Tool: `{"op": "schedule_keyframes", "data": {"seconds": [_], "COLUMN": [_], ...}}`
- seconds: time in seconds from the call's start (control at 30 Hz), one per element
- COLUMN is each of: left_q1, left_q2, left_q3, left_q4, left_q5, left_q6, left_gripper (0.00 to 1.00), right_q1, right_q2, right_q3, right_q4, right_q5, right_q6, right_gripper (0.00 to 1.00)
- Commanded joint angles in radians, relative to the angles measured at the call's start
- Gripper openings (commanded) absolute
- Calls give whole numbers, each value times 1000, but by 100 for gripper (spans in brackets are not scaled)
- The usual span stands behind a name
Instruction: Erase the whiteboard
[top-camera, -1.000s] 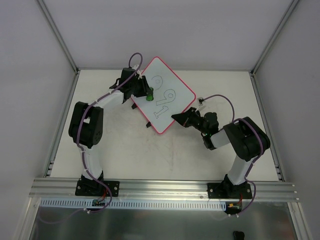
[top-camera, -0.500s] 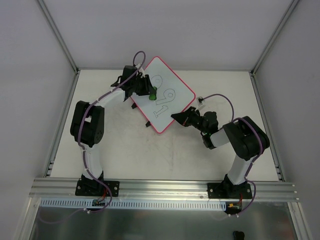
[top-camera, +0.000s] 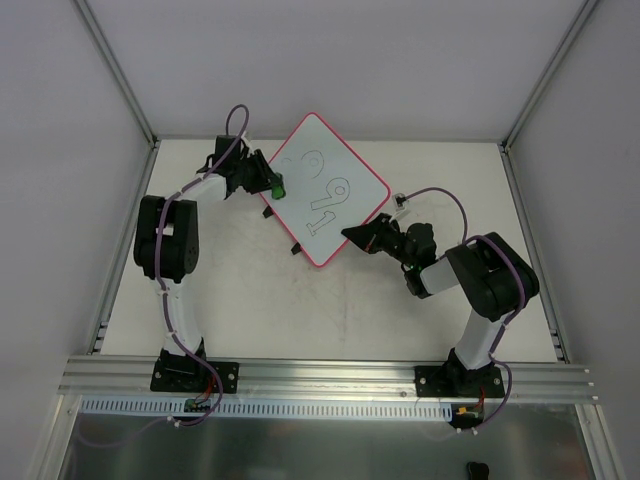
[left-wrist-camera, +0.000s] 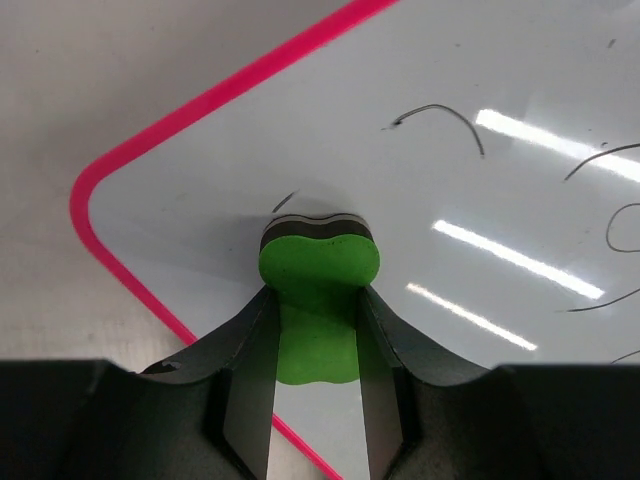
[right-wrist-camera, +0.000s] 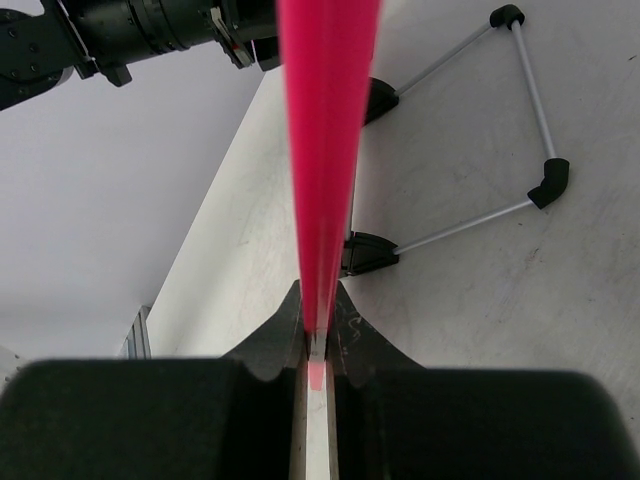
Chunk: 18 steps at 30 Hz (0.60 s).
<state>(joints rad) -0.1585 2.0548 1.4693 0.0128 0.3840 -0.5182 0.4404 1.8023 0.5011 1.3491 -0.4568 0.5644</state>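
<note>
Sitting at the far middle of the table (top-camera: 250, 300), the whiteboard (top-camera: 352, 172) leans on a wire stand (right-wrist-camera: 530, 130), seemingly so its face can be wiped; the right gripper (right-wrist-camera: 318, 345) is clenched on its pink rim, probably steadying it; the left gripper (left-wrist-camera: 318, 300) grasps a green eraser (left-wrist-camera: 318, 255) against the board's corner; outlined digits (top-camera: 338, 190) remain; the board hides most of the stand.

Left wrist: whiteboard (left-wrist-camera: 480, 150) runs off top and right, pen strokes (left-wrist-camera: 440, 107) clipped. Right wrist: we see it only edge-on, blurred.
</note>
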Motion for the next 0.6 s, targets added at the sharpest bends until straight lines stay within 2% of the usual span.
{"op": "schedule_keyframes", "data": {"seconds": [0.0, 0.3, 0.57], "left_q1": [7, 27, 27], "left_q2": [7, 50, 97], "left_q3": [-64, 5, 177], "left_q4": [-54, -65, -112], "left_q5": [-79, -27, 24], "left_q6": [-34, -39, -28], "left_gripper": [0, 0, 0], "right_q1": [44, 44, 44], "right_q2": [-3, -8, 5], "right_q3": [27, 24, 8], "right_q4": [182, 182, 182], "right_q5": [-137, -148, -174], "right_q6": [-51, -55, -81], "right_gripper": [0, 0, 0]}}
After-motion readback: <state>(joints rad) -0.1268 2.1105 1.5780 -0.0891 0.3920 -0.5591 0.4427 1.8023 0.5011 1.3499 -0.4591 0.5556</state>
